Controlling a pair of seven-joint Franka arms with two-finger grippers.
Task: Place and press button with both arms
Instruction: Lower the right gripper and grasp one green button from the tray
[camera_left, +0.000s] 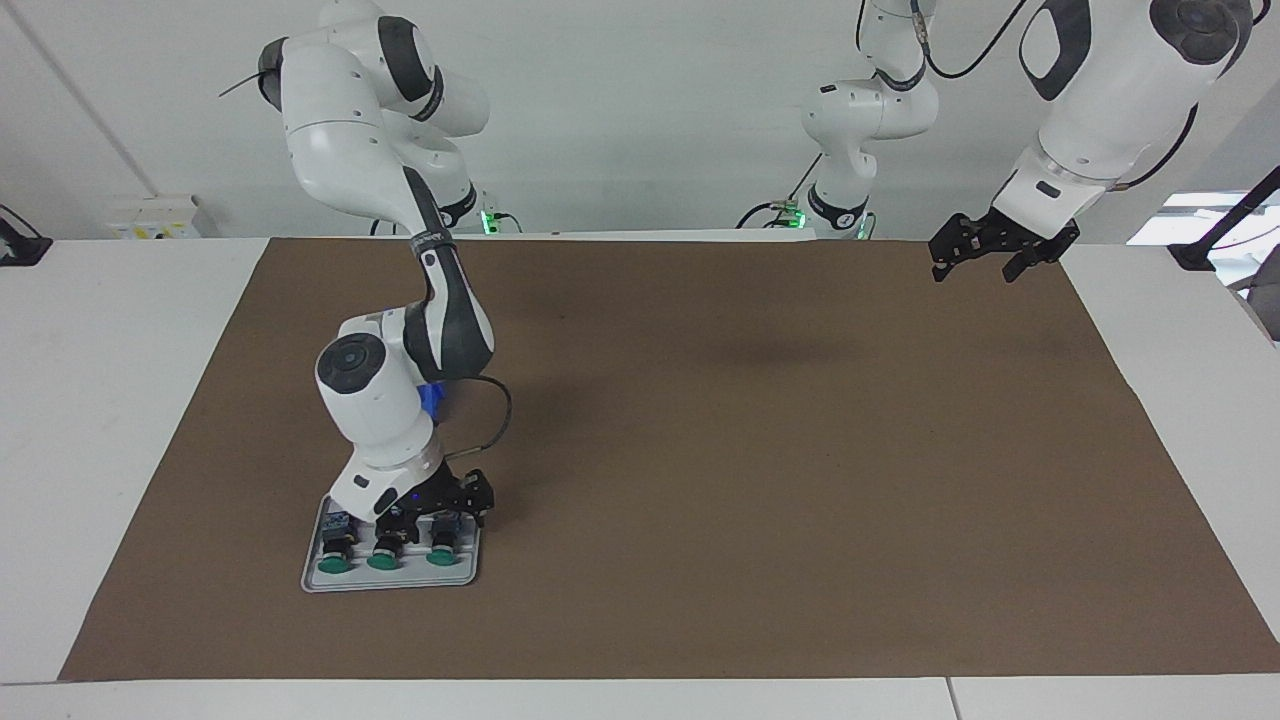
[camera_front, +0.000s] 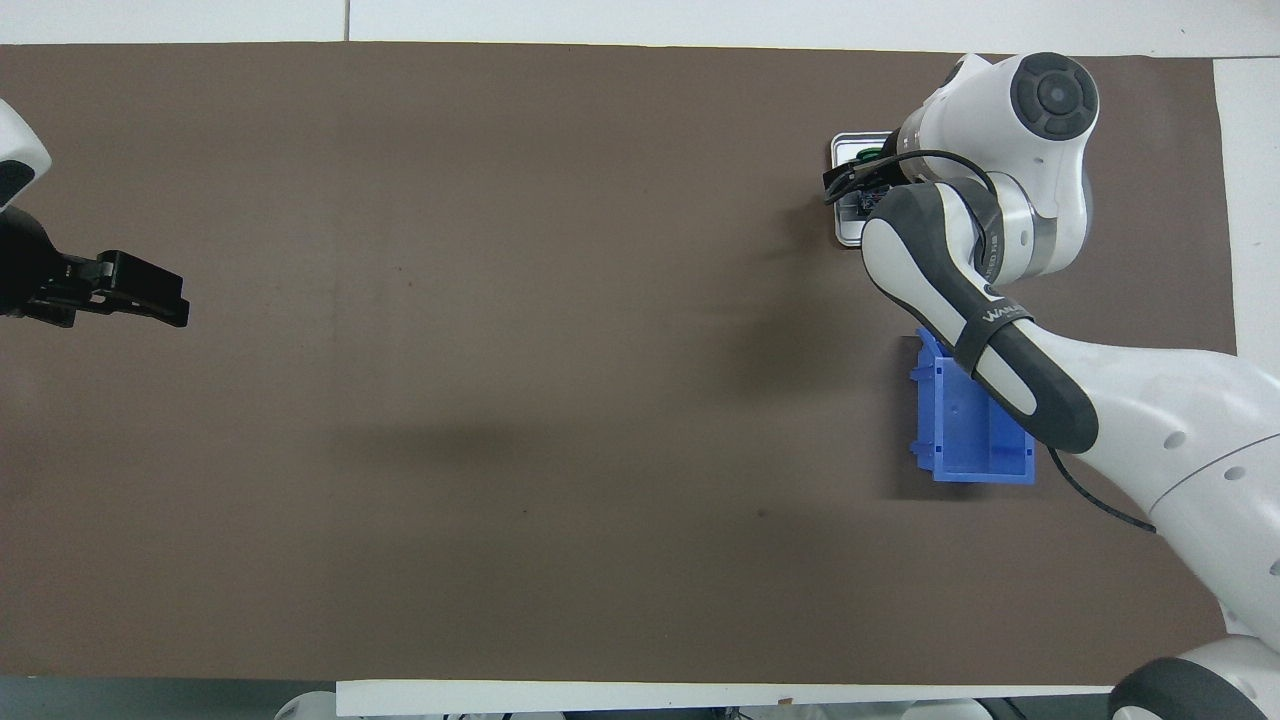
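Button (camera_left: 441, 550): 1 of 3 lying caps-outward on a grey tray (camera_left: 318, 520) at the right arm's end of the worktop. Right claw (camera_left: 445, 515), fingers apart, sits directly above, at its 12 o'clock. Left claw (camera_left: 985, 260), also apart, waits well away.

Right arm (camera_left: 440, 300) reaches far out from its base, elbow bent, forearm pointing steeply down, wrist low over the table; right gripper (camera_left: 440, 515) points downward, fingers spread apart (mostly hidden under the wrist in the overhead view). Left arm (camera_left: 1110, 90) waits raised at its own end, left gripper (camera_left: 985, 262) hanging in the air, fingers apart, holding nothing
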